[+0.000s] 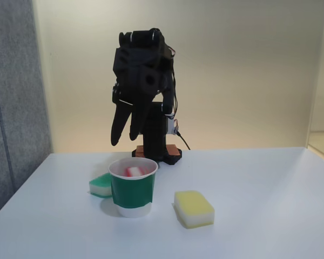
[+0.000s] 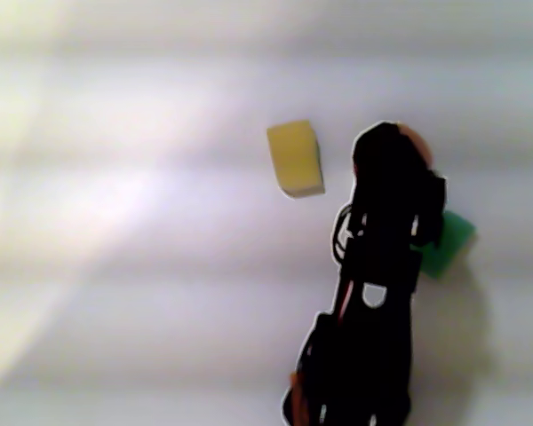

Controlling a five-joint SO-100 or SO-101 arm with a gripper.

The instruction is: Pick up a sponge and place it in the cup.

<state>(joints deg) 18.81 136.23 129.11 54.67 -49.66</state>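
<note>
Small red-topped, white-bottomed sponge (image 1: 134, 171) seen inside green-walled paper cup (image 1: 132, 190), tilted against inner wall; placement judged done. Cup stood toward tabletop's (image 1: 259, 183) front-left in fixed view, within arm's easy reach. Black two-finger gripper (image 1: 124, 139) hung above and behind cup rim, jaws apart, nothing held. Green-topped sponge (image 1: 101, 185) touching or just beside cup's left; yellow-topped sponge (image 1: 194, 208) lain right of cup, apart. Other view: cup hidden under arm, yellow (image 2: 296, 158) and green (image 2: 448, 241) sponges shown from above; cup contents told by fixed view alone.

The red-topped sponge (image 1: 134, 171) lies tilted inside the upright green cup (image 1: 132, 190).
</note>
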